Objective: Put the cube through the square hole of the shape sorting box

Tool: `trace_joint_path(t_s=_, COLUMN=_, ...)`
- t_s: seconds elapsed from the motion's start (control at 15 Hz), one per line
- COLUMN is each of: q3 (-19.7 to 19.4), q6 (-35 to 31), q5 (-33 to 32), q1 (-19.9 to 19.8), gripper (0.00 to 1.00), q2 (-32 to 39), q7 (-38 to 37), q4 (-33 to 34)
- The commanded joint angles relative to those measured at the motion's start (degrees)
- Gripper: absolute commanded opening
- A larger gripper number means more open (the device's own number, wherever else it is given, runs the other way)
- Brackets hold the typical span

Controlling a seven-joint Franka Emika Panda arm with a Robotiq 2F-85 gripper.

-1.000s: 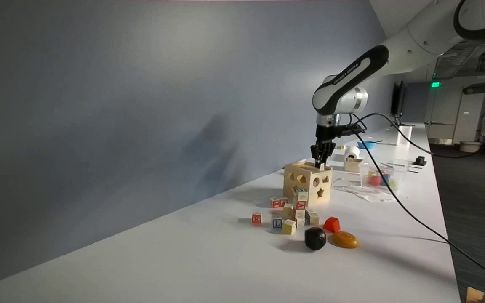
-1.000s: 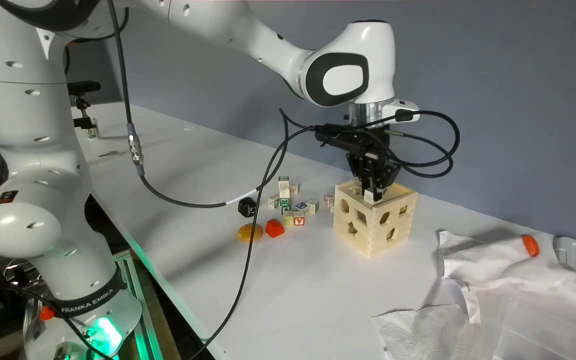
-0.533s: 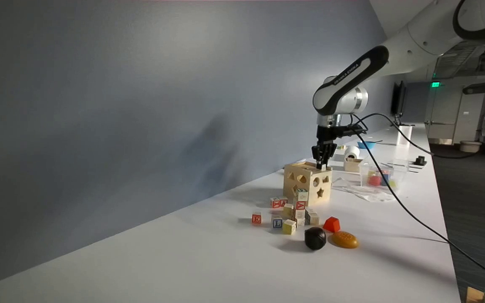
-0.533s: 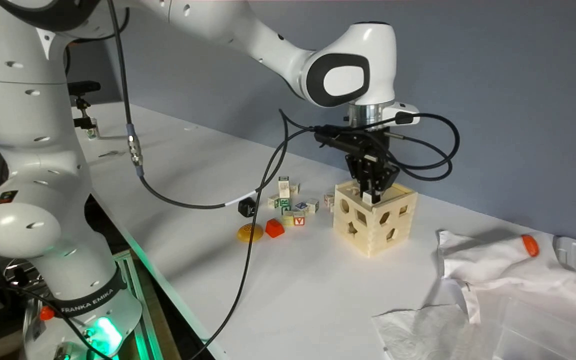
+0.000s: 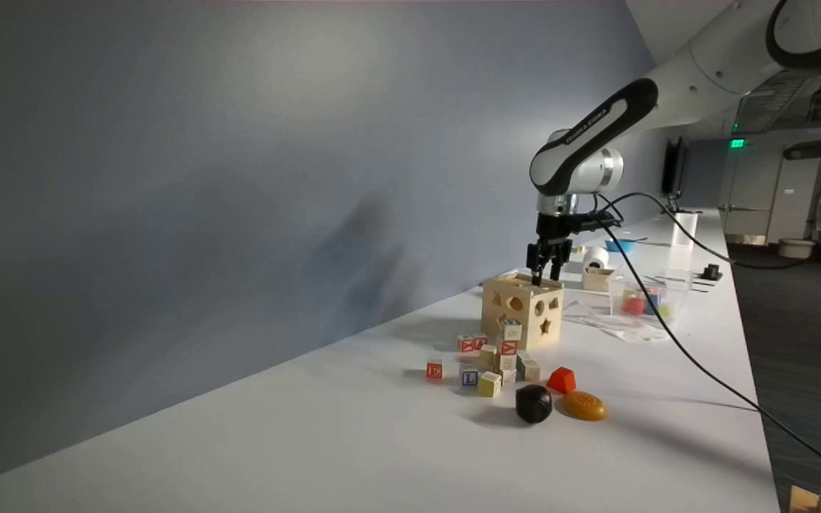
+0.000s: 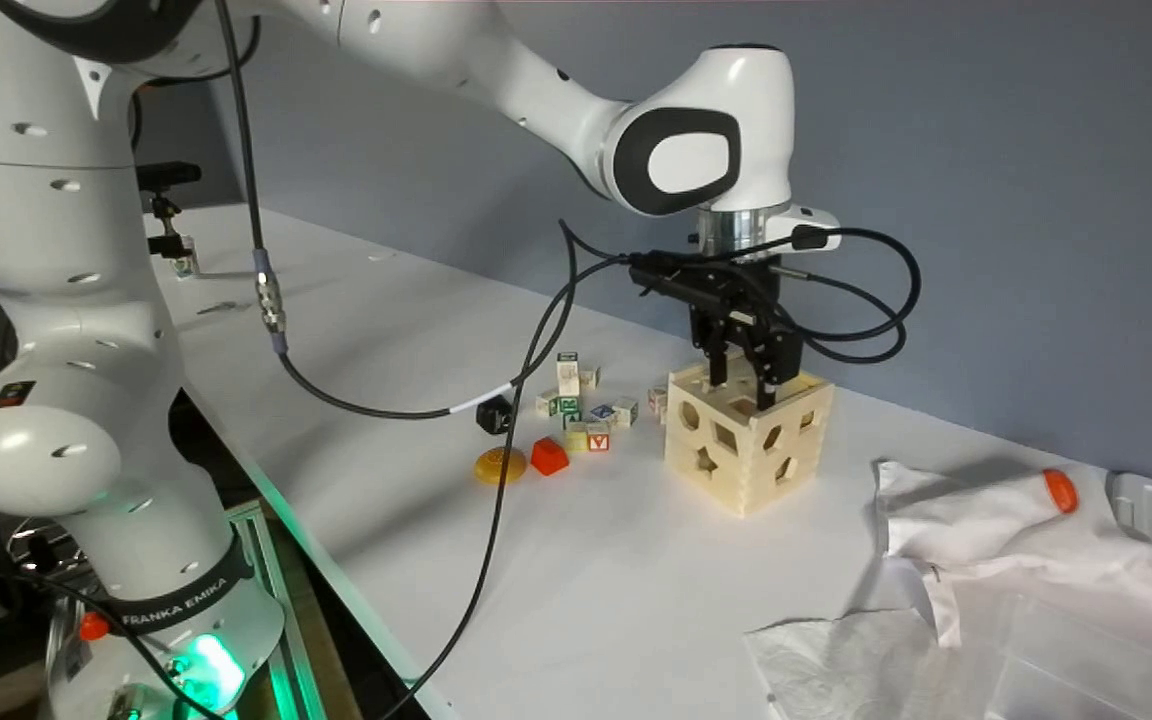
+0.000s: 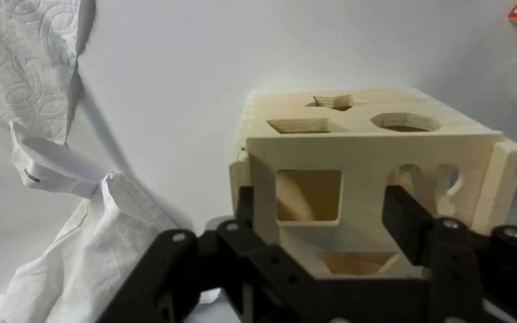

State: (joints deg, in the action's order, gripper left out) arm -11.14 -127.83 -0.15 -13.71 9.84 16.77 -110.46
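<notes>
Seemingly the cube's through: in the wrist view, the spread gripper flanks the box's left-hand square hole; next, lift.

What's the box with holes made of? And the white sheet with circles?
The shape sorting box looks like bare, matte wood: tan, with fine stripes along cut edges. The paper towel is probably dull paper, given its pressed-in loops.

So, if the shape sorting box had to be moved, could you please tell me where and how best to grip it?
Probably by the raised edge strip at the right of the wrist view, coming straight down and closing across its narrow width. The strip stands proud of the upward-facing top, while the whole shape sorting box looks wider than the open end effector.
</notes>
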Motion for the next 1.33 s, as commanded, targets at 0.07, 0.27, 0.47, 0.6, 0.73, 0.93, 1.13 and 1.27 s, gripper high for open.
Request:
trace_joint_path(t_s=0.07, q3=0.4, q6=6.3, q5=1.1, q1=0.0, gripper=1.0, q2=-2.9, q7=-0.1, q4=0.5)
trace_joint_path(t_s=0.27, q3=0.9, q6=16.7, q5=1.3, q1=0.6, gripper=1.0, q2=-8.1, q7=1.5, q4=-0.6)
trace_joint_path(t_s=0.47, q3=1.4, q6=26.2, q5=0.1, q1=2.0, gripper=1.0, q2=-14.5, q7=2.3, q4=-3.6)
trace_joint_path(t_s=0.6, q3=2.0, q6=27.4, q5=0.2, q1=3.5, gripper=1.0, q2=-20.1, q7=4.6, q4=-8.6)
trace_joint_path(t_s=0.73, q3=2.7, q6=31.0, q5=0.6, q1=5.3, gripper=1.0, q2=-25.2, q7=6.0, q4=-12.2)
trace_joint_path(t_s=0.93, q3=3.6, q6=36.5, q5=0.7, q1=8.2, gripper=1.0, q2=-32.5, q7=7.8, q4=-17.0)
trace_joint_path(t_s=1.13, q3=3.1, q6=35.6, q5=-0.2, q1=9.3, gripper=1.0, q2=-29.8, q7=5.9, q4=-14.6)
trace_joint_path(t_s=1.27, q3=2.9, q6=35.6, q5=-0.2, q1=9.3, gripper=1.0, q2=-29.9, q7=5.8, q4=-14.5)
